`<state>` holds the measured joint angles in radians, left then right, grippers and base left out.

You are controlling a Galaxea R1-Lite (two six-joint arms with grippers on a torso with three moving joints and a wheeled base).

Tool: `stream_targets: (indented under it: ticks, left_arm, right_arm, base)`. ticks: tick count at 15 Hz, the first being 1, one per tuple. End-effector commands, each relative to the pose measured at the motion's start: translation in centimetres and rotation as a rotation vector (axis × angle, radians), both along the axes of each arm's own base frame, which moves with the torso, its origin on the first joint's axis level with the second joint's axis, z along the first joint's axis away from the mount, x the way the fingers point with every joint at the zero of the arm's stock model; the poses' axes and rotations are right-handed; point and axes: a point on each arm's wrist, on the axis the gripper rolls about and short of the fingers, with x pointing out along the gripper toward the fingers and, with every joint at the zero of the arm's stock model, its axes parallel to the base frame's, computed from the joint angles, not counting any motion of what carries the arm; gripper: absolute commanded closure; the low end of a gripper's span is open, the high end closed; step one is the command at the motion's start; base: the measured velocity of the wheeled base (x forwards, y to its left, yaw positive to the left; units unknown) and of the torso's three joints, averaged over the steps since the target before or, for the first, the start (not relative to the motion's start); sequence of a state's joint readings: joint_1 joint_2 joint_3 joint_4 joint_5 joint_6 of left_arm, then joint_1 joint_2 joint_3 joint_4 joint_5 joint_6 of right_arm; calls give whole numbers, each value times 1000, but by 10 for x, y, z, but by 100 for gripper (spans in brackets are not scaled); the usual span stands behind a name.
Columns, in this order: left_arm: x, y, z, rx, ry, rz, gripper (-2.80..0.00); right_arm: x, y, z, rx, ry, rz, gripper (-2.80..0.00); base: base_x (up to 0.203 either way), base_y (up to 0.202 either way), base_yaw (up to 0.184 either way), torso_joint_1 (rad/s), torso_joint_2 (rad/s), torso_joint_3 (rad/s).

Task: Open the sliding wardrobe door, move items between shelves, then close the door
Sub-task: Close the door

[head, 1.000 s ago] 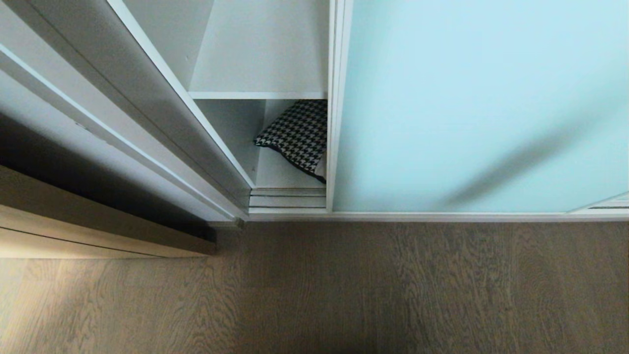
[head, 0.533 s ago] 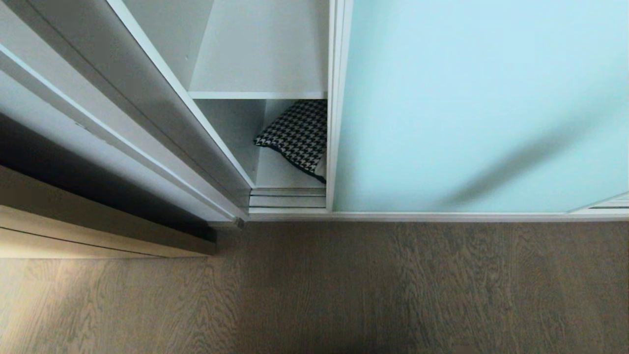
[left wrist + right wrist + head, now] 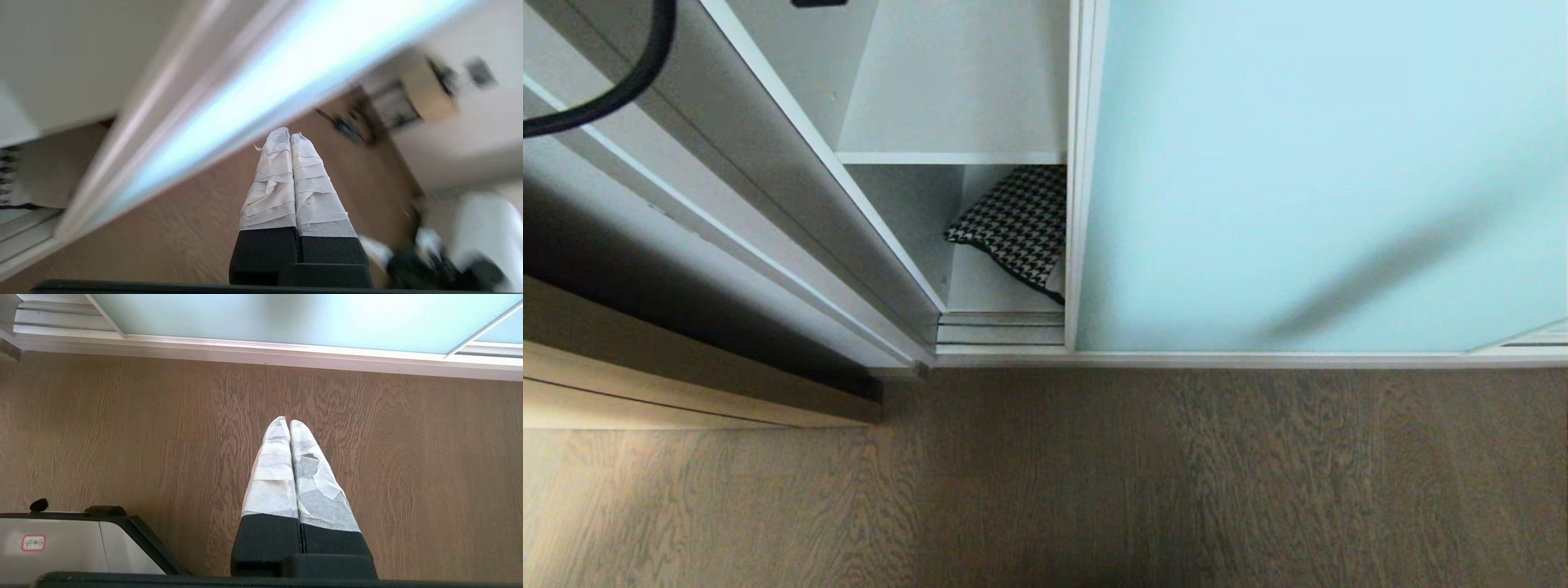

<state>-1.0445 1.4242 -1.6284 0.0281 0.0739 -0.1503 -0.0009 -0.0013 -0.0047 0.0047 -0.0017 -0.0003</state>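
My left gripper (image 3: 290, 136), pinched empty, had just moved beside the sliding wardrobe door (image 3: 1323, 180); its cable (image 3: 621, 82) newly showed, so widening the opening looked next.

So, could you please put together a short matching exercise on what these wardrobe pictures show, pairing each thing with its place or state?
Things:
1. Black-and-white houndstooth cushion
2. Frosted pale aqua glass sliding door
3. Left gripper
4. Plain white upper shelf board

Places or states:
A. Jaws shut, holding nothing, above the wood-grain floor
B. Bare, nothing lying on the visible part
C. Lying on the lower shelf, partly hidden behind the door's frame
D. Slid partly aside, leaving a narrow opening at its left edge

Pairs: 1-C, 2-D, 3-A, 4-B
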Motion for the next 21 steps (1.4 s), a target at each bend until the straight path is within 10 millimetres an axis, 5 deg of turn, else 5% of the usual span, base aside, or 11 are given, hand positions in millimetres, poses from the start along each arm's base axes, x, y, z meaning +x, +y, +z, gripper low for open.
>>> stream_targets:
  ticks: [1,10,21]
  left_arm:
    - [10,-17,-9,4,14,38,0]
    - [40,-60,-31,-91,-8,192,0]
    - [48,-42,-31,-112,-59,351,0]
  right_arm:
    - [0,0,0,0,1,1,0]
    - [0,0,0,0,1,0,0]
    - [0,0,0,0,1,1,0]
  base:
    - [0,0,0,0,0,0]
    - [0,0,0,0,0,0]
    - [0,0,0,0,0,0]
